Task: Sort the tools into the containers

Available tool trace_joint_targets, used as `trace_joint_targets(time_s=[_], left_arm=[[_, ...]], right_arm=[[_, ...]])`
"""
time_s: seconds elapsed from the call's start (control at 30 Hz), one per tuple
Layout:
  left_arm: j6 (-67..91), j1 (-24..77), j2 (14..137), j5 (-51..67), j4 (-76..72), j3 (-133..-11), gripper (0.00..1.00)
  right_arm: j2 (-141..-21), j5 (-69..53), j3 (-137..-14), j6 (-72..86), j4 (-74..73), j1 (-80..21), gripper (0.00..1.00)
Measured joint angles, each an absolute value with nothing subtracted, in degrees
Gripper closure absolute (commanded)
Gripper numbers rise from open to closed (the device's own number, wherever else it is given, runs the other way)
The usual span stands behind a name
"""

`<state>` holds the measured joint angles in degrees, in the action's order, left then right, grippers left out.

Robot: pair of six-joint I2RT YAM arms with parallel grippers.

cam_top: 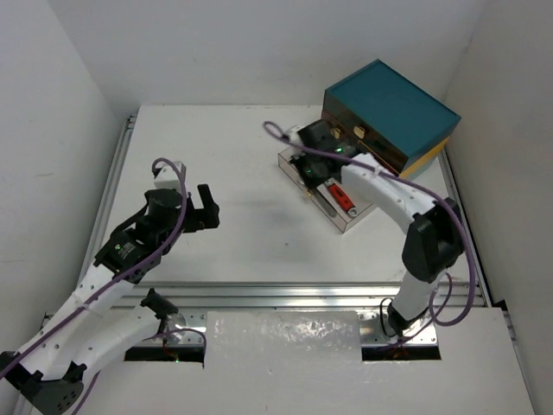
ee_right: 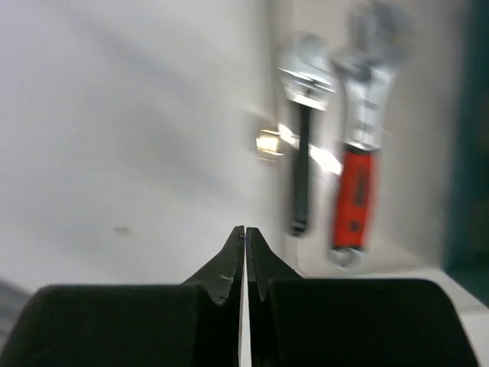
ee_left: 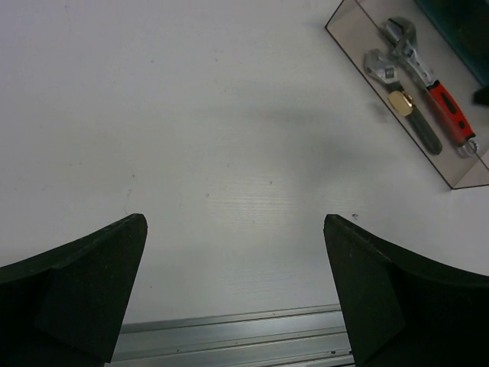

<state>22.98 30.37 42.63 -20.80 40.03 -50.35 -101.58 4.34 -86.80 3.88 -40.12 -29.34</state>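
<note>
Your right gripper (ee_right: pixel 244 231) is pinched shut, empty; just ahead of its jaws the red wrench (ee_right: pixel 353 199) and dark wrench (ee_right: pixel 302 183) lie in the drawer (ee_left: pixel 458 177). Your left gripper (ee_left: pixel 235 222) gapes wide, empty. No loose tools show; likely only drawer-closing remains.

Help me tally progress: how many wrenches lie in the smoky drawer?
2. The red-handled wrench and the dark-handled wrench lie side by side in the drawer, the dark one nearer its front wall. Part of the drawer is covered or cropped, so more may be hidden.
</note>
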Motion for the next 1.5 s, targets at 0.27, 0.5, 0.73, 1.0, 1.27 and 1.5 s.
trace_joint_targets(time_s=[0.27,0.5,0.73,1.0,1.27,1.5], left_arm=[[22.98,30.37,40.4,-20.97,39.59,-50.15,0.0],[22.98,30.37,39.97,-20.93,39.35,-49.69,0.0],[22.96,30.37,38.28,-20.86,38.81,-49.65,0.0],[22.94,30.37,37.47,-20.53,38.79,-49.65,0.0],[22.9,30.37,36.73,-20.32,38.63,-49.36,0.0],[22.76,30.37,36.21,-20.23,38.52,-49.36,0.0]], right_arm=[[-117.75,13.15,-89.91,6.07,-35.9,-40.86,1.0],[-131.81,31.66,-98.48,5.52,-40.32,-37.58,1.0],[-134.85,41.47,-101.82,2.33,-39.33,-36.84,1.0],[-135.22,44.91,-100.86,-3.81,-33.98,-31.46,1.0],[-135.57,50.41,-100.84,-14.9,-24.36,-25.65,1.0],[-138.89,53.08,-100.84,-22.15,-18.24,-24.77,1.0]])
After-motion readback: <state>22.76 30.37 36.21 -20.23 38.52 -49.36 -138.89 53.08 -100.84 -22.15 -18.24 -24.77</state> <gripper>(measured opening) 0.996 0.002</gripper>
